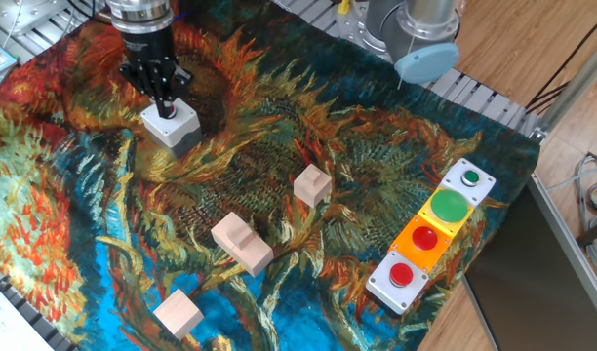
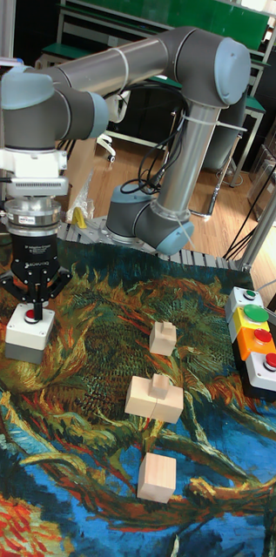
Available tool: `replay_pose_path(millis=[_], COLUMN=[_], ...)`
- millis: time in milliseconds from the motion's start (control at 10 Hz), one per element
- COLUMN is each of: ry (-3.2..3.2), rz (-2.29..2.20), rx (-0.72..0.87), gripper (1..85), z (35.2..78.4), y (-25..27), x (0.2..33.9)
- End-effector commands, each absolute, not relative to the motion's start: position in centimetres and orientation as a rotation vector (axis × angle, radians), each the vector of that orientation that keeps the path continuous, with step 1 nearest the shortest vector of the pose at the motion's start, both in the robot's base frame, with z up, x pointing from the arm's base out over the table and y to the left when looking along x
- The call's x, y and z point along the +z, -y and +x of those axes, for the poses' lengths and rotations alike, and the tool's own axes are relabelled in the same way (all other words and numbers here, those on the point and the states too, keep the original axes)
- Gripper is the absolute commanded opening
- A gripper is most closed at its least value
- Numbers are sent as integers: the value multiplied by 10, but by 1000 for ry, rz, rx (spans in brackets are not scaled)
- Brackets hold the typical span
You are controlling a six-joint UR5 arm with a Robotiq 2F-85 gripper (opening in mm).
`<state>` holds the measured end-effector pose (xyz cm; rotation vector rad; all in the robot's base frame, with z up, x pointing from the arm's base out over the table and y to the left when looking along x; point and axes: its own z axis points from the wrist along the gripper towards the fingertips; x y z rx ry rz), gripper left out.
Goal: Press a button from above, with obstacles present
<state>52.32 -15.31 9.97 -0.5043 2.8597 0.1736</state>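
Nearest the camera and well clear of the fingers sit three pale wooden blocks [image 1: 178,313], [image 1: 242,243], [image 1: 312,184], while farther back the black two-finger gripper [image 1: 166,110], fingertips together, presses the small red button [image 2: 34,314] atop the light-grey square box [image 1: 174,128].

end effector [image 2: 35,313] tips touch the button [image 2: 34,315] from above.

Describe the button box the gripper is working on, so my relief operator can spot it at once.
Start at the painted sunflower cloth covering the table and look to the corner farthest from the joined strip of coloured button boxes. There the gripper sits right on top of a lone light-grey box with a darker base. Unlike the three pale wooden blocks, it stands by itself and carries a small red button.
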Motion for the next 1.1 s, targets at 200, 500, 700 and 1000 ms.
replay_pose_path(millis=[200, 500, 700, 1000], ry=[-2901, -2951, -2952, -2955], rz=[-490, -486, -478, -464], rx=[76, 14, 54, 39], gripper=[80, 13, 13, 13], z=[530, 520, 519, 534], y=[151, 165, 158, 101], x=[118, 117, 117, 110])
